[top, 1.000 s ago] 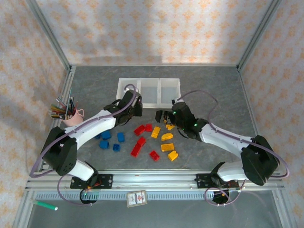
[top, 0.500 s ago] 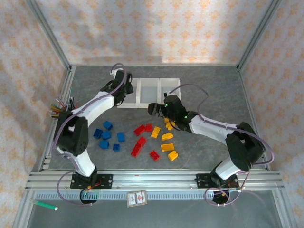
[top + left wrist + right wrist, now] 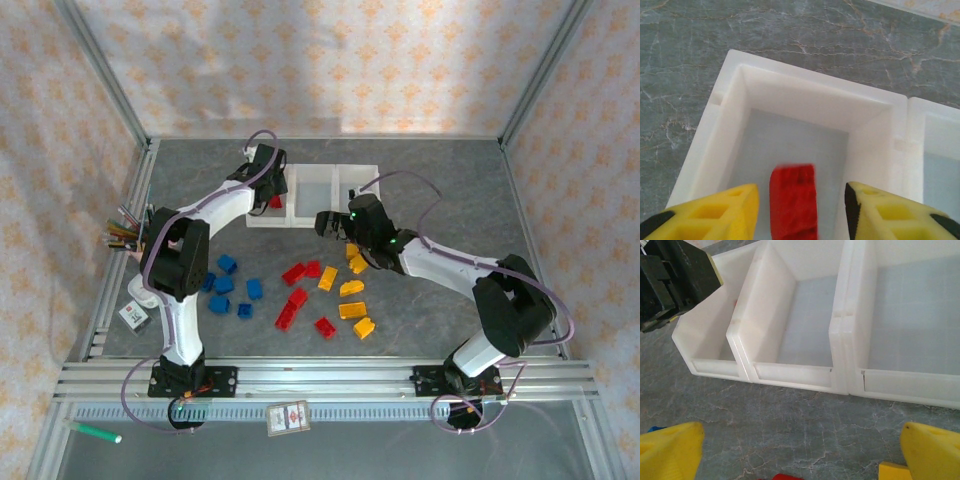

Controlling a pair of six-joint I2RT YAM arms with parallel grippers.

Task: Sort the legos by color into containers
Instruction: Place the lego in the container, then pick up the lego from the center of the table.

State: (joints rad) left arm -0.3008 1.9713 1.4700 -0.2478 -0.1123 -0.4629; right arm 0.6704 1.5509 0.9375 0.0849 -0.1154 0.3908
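The containers (image 3: 330,168), three joined white bins, stand at the back of the table. My left gripper (image 3: 268,186) hovers over the left bin (image 3: 790,105), open. A red lego (image 3: 792,200) shows blurred between its yellow fingers (image 3: 715,212), with a gap on each side; from above it lies in that bin (image 3: 275,201). My right gripper (image 3: 326,222) is open and holds nothing, low over the table just in front of the bins (image 3: 800,450). Loose legos lie in groups: blue (image 3: 225,286), red (image 3: 298,296), orange-yellow (image 3: 352,290).
A pink cup of pens (image 3: 135,240) stands at the left edge, with a small box (image 3: 133,316) in front of it. A green marker (image 3: 95,432) and a card (image 3: 288,418) lie beyond the front rail. Patterned walls and metal posts enclose the table.
My left gripper swung from the red pile to the left bin, then opened and let go of the red lego there. The right gripper moved a little towards the bins.
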